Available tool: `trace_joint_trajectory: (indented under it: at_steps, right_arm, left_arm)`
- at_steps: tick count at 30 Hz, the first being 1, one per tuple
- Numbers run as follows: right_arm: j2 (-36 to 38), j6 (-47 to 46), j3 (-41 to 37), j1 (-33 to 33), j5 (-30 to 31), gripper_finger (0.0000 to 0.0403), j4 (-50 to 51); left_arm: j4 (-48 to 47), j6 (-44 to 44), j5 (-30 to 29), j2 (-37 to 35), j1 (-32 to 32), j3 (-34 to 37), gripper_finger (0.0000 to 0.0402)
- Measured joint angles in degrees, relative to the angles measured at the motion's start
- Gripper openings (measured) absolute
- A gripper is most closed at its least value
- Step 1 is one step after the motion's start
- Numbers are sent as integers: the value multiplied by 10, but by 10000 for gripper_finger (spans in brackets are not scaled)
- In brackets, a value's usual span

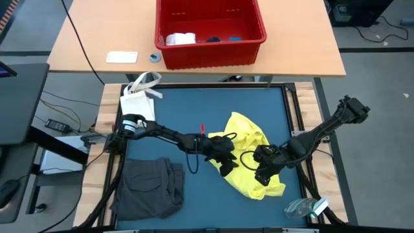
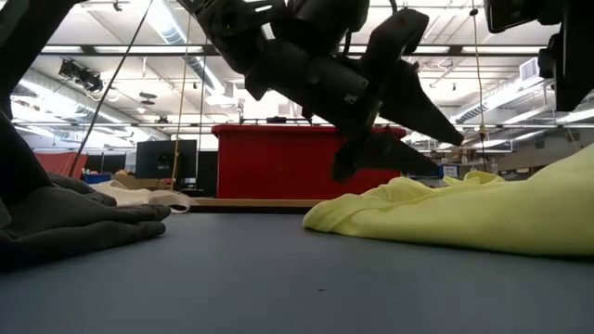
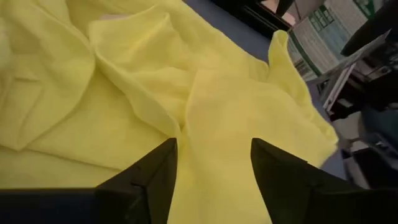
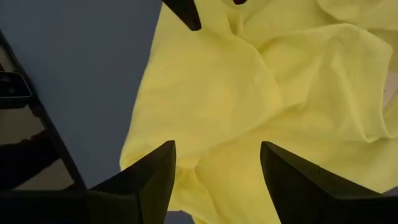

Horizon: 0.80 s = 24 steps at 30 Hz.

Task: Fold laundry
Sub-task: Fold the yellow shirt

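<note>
A wooden table (image 1: 84, 39) stands on grey floor (image 1: 375, 71) under ceiling strip lights (image 2: 111, 48).

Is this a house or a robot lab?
Probably a robot lab or workshop. The low view shows a big hall with ceiling lights and ducts, and the tables hold a yellow T-shirt and red basket.

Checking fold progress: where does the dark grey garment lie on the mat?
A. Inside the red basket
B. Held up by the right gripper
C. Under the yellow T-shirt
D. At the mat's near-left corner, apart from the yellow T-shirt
D: the high view shows the dark grey garment lying at the near-left corner, with bare mat between it and the yellow T-shirt.
</note>
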<state>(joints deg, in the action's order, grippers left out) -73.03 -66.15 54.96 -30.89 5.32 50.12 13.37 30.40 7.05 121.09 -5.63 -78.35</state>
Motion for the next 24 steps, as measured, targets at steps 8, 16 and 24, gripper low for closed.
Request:
trace_joint_trajectory:
  at_steps: [8,16,24]
  right_arm:
    - [-4,8,0,22,1,238,-1]
    - [-9,18,0,50,4,238,-4]
    - [-9,13,0,63,26,237,19]
  left_arm:
    - [15,-51,-38,27,-5,-1,166]
    - [11,-27,-42,47,-7,0,132]
    - [13,-12,52,43,-13,0,6]
